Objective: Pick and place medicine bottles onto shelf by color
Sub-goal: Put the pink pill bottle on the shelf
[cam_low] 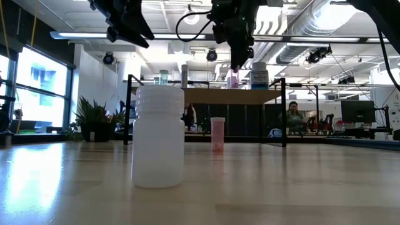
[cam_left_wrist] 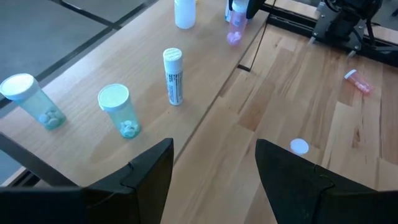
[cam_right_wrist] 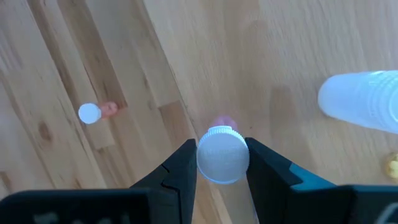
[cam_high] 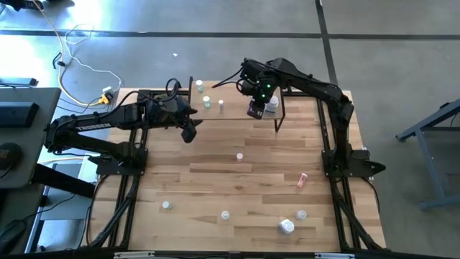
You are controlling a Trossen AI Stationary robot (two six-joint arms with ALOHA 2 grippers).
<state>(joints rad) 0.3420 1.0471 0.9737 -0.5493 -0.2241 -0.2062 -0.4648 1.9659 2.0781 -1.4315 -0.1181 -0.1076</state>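
A large white bottle [cam_low: 158, 137] stood nearest on the counter [cam_high: 244, 180], a pink one [cam_low: 217, 134] upright behind it. Farther back, the left gripper [cam_high: 189, 132] hovered just off the shelf [cam_high: 237, 106], its fingers [cam_left_wrist: 149, 163] apart and empty. At the shelf's right end, the right gripper [cam_right_wrist: 222, 163] had its fingers clamped on a pink white-capped bottle [cam_right_wrist: 222, 154], beside a larger white bottle [cam_right_wrist: 362, 102].

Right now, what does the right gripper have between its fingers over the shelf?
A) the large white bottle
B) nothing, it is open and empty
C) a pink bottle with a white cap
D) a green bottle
C: in the right wrist view the right gripper is shut on a pink bottle with a white cap, above the shelf; the left gripper is open.
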